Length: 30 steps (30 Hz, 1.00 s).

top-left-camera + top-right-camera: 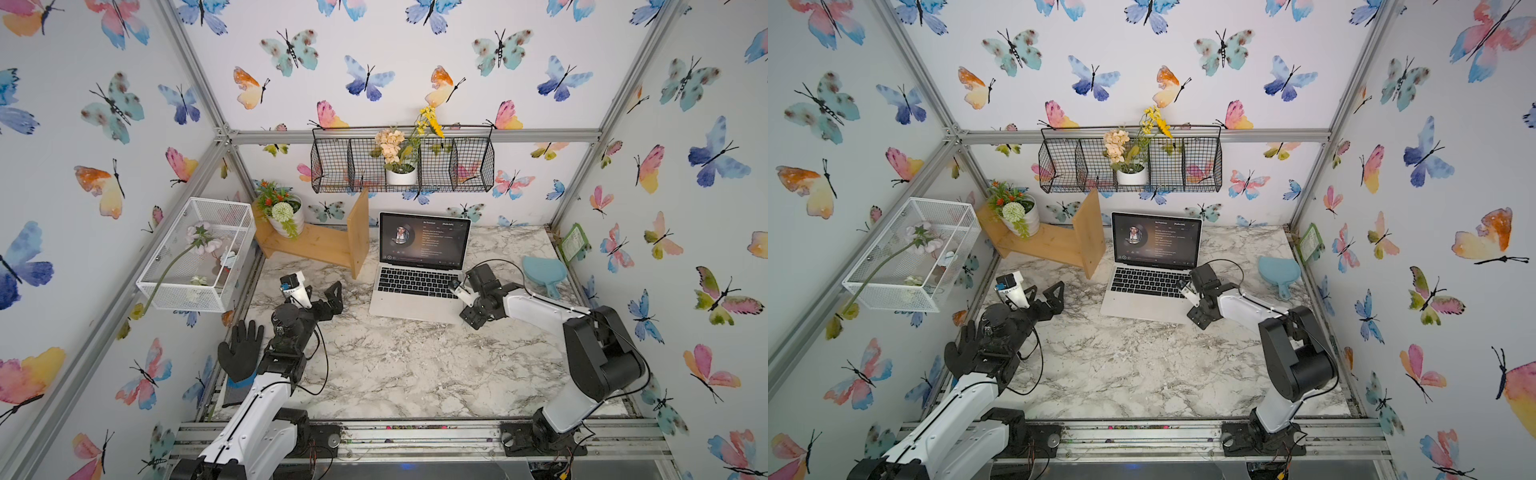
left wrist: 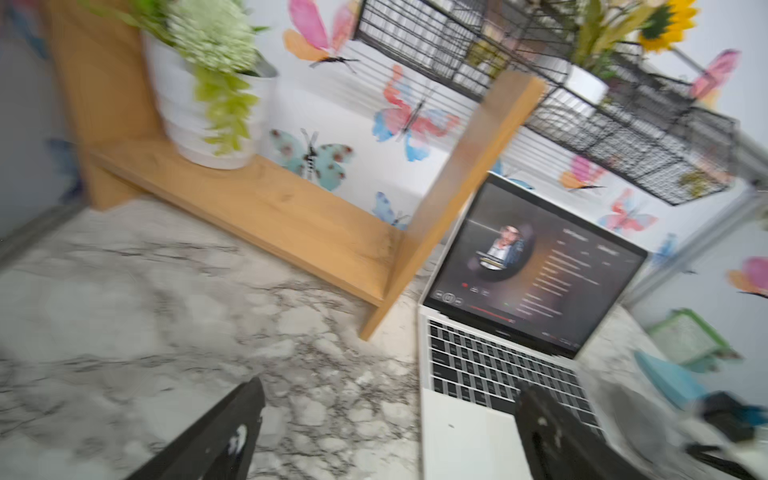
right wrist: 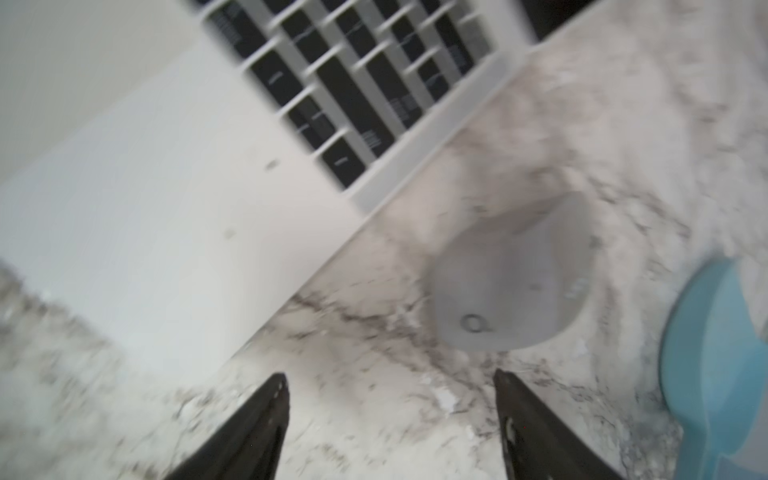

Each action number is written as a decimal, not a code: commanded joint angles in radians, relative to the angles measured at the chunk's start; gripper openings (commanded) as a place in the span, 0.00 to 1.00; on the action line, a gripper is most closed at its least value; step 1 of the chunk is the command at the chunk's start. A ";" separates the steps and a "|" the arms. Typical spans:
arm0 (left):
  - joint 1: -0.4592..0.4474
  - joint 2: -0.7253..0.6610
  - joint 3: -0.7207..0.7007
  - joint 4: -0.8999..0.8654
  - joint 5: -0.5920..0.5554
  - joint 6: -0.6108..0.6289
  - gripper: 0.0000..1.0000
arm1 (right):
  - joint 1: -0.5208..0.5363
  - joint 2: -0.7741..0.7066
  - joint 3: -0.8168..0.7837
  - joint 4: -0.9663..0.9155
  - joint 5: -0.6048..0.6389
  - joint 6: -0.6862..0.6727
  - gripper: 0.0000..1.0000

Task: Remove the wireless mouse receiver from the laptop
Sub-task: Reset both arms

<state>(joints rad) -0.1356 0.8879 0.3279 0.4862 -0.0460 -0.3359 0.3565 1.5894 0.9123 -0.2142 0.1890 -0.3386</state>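
Laptop [image 1: 415, 307] sits open at 12 o'clock on the table [image 1: 395, 365]; the receiver can't be made out, too small and blurred. Right end effector [image 3: 390, 382] is open and empty at the laptop's 4 o'clock, near the mouse [image 3: 511, 282]. Left end effector [image 2: 390, 390] is wide open and empty at the laptop's 9 o'clock.

On the laptop [image 1: 399, 307] screen, pale lines of text run beside a round portrait. Only a heading at the screen's upper right can be made out, roughly "(Radio Edit)". The key legends are blurred, the ring mark on the grey mouse [image 3: 515, 274] just beside the laptop spells nothing, and the print on the green packet [image 1: 574, 241] well beyond the laptop's right side is too small to read.
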 commanded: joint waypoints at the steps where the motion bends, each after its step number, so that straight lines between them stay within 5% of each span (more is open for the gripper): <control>1: -0.007 0.075 -0.075 0.143 -0.288 0.165 1.00 | -0.095 -0.087 -0.167 0.398 -0.007 0.266 0.79; 8: -0.009 0.250 -0.228 0.545 -0.183 0.308 0.99 | -0.195 -0.169 -0.513 0.879 0.021 0.293 0.82; 10: -0.008 0.238 -0.238 0.565 -0.118 0.372 1.00 | -0.212 -0.195 -0.558 0.957 0.035 0.293 0.82; 15: 0.026 0.391 -0.378 0.967 -0.100 0.367 0.99 | -0.249 -0.186 -0.630 1.171 -0.002 0.282 0.82; 17: 0.048 0.438 -0.320 0.902 -0.050 0.363 0.99 | -0.256 -0.190 -0.619 1.148 -0.074 0.282 0.80; 20: 0.062 0.460 -0.258 0.794 0.009 0.373 0.99 | -0.260 -0.150 -0.716 1.414 -0.160 0.290 0.78; 25: 0.089 0.515 -0.126 0.598 -0.059 0.315 0.99 | -0.260 0.023 -0.747 1.648 -0.110 0.317 0.80; 28: 0.090 0.508 -0.136 0.610 -0.054 0.317 0.99 | -0.260 -0.021 -0.641 1.354 -0.101 0.331 0.81; 30: 0.091 0.512 -0.133 0.611 -0.054 0.317 0.99 | -0.269 0.011 -0.667 1.475 -0.119 0.332 0.84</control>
<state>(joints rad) -0.0513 1.3972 0.1902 1.1374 -0.1074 -0.0074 0.0986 1.5894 0.2264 1.1923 0.0990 -0.0254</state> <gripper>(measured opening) 0.987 0.818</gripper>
